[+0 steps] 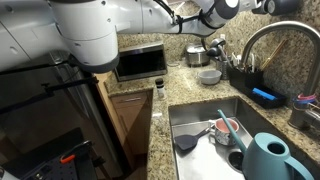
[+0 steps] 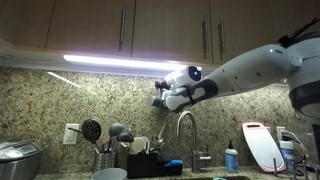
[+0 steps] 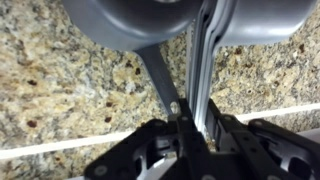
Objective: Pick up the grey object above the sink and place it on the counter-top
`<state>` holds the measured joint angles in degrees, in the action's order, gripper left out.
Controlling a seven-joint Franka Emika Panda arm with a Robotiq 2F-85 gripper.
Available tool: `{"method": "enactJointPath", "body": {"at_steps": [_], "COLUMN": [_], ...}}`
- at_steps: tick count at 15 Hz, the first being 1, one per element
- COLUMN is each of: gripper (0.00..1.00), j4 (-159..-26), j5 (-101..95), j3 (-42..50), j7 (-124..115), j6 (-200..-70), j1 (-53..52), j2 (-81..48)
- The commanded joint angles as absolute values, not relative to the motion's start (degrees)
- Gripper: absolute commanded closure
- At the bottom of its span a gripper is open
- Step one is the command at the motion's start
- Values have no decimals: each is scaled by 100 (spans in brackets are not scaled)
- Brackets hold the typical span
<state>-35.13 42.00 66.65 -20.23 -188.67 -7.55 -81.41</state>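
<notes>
1. The hand [image 3: 185, 122] has its fingers together, clamped on a thin grey stem. In the wrist view that stem runs straight out from between the fingertips to a dark rounded head, the grey object [image 3: 140, 18].
2. A second, paler stem [image 3: 205, 60] lies just beside the first. I cannot tell whether the fingers pinch it too.
3. The object's long axis follows the hand's own line, with the head beyond the fingertips and the stem back in the grip. The granite wall [image 3: 60, 80] is behind it.
4. In an exterior view the hand [image 2: 162, 96] hangs high under the cabinets, with the faucet [image 2: 186, 125] below it.
5. The coming move turns on what lies underneath. The black utensil holder is below the hand and the worktop [image 1: 180, 85] lies to the side of the basin, both well apart from the hand. My judgement is to shift sideways first, then come down.
</notes>
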Motion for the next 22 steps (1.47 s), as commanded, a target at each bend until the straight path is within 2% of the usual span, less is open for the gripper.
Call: {"method": "enactJointPath", "body": {"at_steps": [1,21,22], "gripper": [95,95,95], "j4": [-3446,-3683,-3418], "j5": [4218,3994,4190], "j3": [6343,5065,5287], "j7": [-1756,-459,-496], "j6": [-19047,-19984,-19816], "j1": [-650,-576,-494], "j2": [-7897,-7869,-7979]}}
